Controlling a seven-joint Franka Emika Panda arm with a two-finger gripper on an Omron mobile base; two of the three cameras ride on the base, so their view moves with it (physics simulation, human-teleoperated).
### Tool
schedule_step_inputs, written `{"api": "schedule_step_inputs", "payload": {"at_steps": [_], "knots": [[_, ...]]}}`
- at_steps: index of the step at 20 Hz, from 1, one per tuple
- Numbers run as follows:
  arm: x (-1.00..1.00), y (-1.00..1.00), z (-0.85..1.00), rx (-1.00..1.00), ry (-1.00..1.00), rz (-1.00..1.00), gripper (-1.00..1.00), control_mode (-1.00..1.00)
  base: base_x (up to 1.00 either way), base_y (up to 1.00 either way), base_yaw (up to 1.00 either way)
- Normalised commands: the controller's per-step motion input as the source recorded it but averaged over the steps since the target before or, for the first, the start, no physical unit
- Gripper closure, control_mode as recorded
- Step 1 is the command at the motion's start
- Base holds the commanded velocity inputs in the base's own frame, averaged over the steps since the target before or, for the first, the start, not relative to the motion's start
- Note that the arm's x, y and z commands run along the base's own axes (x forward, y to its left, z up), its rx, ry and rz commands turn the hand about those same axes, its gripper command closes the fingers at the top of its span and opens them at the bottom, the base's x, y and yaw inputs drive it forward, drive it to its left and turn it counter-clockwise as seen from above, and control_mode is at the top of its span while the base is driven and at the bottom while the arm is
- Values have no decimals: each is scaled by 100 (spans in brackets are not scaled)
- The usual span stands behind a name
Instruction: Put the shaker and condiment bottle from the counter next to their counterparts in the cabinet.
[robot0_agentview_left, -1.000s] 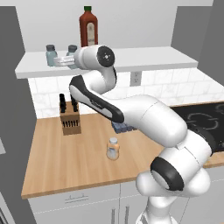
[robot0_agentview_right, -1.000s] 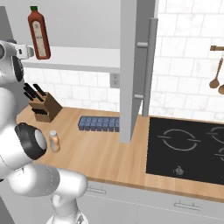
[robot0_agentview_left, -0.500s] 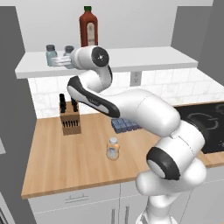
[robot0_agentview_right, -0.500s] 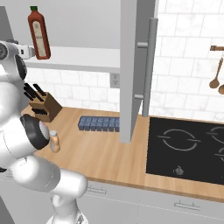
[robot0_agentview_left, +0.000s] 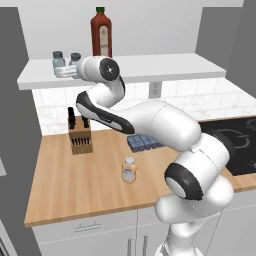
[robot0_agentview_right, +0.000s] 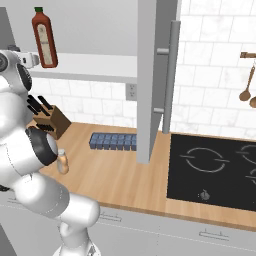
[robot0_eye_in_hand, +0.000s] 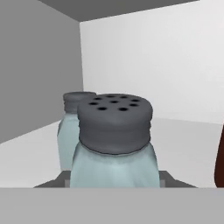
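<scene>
Nearest to me, the squat orange condiment bottle (robot0_agentview_left: 129, 170) is standing upright on the wooden tabletop (robot0_agentview_left: 60, 190), alone near its front edge and well apart from everything else. At about ten o'clock from it, farther back toward the tiled wall, the knife block (robot0_agentview_left: 80, 138) is sitting with its dark handles sticking up; at about one o'clock from the bottle a dark blue tray (robot0_agentview_left: 142, 143) is lying behind the arm.

Higher up, the arm is reaching over to the white cabinet shelf (robot0_agentview_left: 165, 65), and its fingers (robot0_agentview_left: 64, 73) are lying at the shelf's left end. In the hand view the fingers are closing narrowly on the pale teal shaker (robot0_eye_in_hand: 114, 142), gripping the lower part of the glass body, below its dark perforated cap. The shaker is standing upright, and I cannot tell whether its base is touching the board.

Just behind it, at about eleven o'clock, the matching shaker (robot0_eye_in_hand: 71, 127) is standing on the shelf, the two nearly touching. At three o'clock from the pair, the tall red sauce bottle (robot0_agentview_left: 101, 33) is standing upright against the pale grey back wall.
</scene>
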Motion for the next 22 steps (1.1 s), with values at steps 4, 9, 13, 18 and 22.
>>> {"api": "schedule_step_inputs", "payload": {"at_steps": [4,9,13,18,22], "knots": [[5,12,-1,0,-5,-3,100,-100,0,0,0],[9,6,0,0,-3,-3,100,-100,0,0,0],[27,0,0,0,0,-3,100,-100,0,0,0],[29,0,0,0,0,-2,100,-100,0,0,0],[20,1,0,0,0,-1,100,-100,0,0,0]]}}
